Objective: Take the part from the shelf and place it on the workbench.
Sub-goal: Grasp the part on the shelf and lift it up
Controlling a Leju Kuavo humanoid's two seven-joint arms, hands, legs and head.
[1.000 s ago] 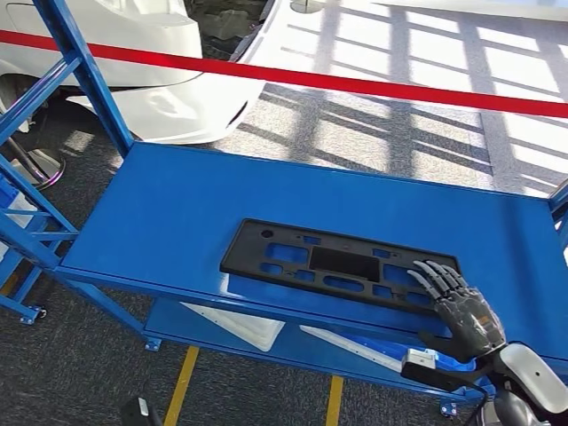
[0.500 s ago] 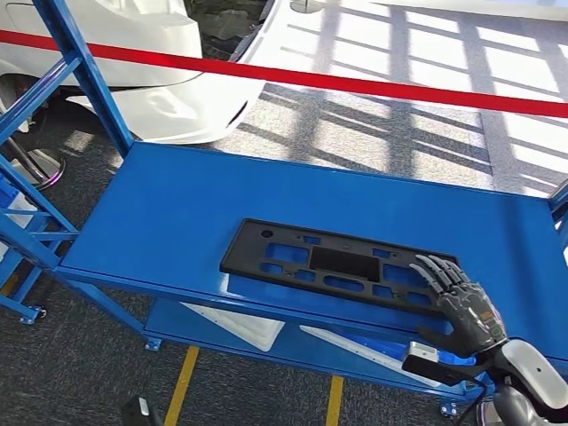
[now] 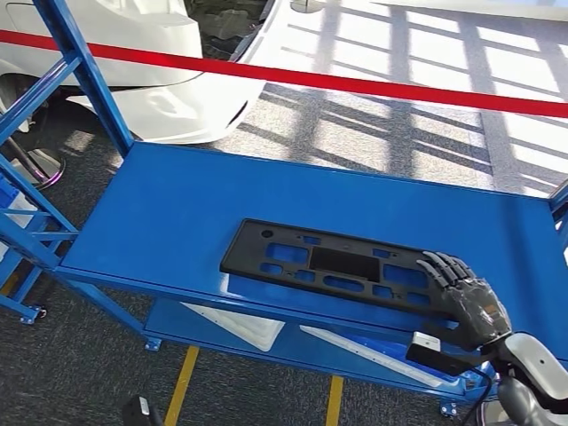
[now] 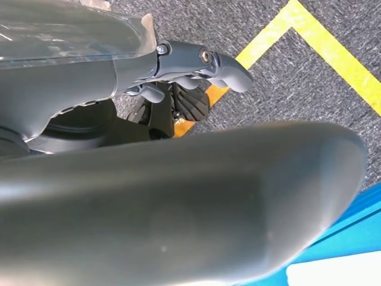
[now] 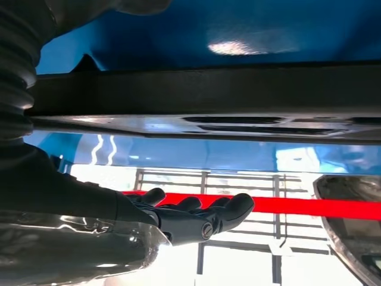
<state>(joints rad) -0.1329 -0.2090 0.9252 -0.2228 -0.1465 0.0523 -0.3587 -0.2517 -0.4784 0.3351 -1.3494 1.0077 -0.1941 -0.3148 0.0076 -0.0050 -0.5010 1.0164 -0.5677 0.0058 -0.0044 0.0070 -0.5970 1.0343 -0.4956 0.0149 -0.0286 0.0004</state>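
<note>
1. Lying flat on the top level of the blue shelf [image 3: 174, 204], the black part [image 3: 335, 266] is a long rectangular plastic frame with several cut-outs, set lengthwise near the shelf's front edge.
2. In the head view the right robot hand [image 3: 469, 297] rests over the right end of the part, its dark fingers [image 3: 445, 266] extended and slightly apart across the top face.
3. Whether that hand's thumb reaches under the part's edge cannot be told from the head view; nothing shows the part lifted off the shelf.
4. In the right wrist view the right robot hand [image 5: 189, 217] appears with its fingers slightly bent and their tips apart, the dark edge of the part [image 5: 202, 95] running across the picture beside it.
5. In the left wrist view the left robot hand [image 4: 193, 65] hangs over grey carpet [image 4: 314, 89] crossed by a yellow floor line [image 4: 332, 53]; its fingers are loosely curled and hold nothing.
6. A lower level of the shelf [image 3: 268, 337] sits beneath the top one, with pale patches on it.
7. Behind the shelf a red barrier tape [image 3: 335, 80] stretches across the scene, and a white car body [image 3: 153, 89] stands beyond it on the left.
</note>
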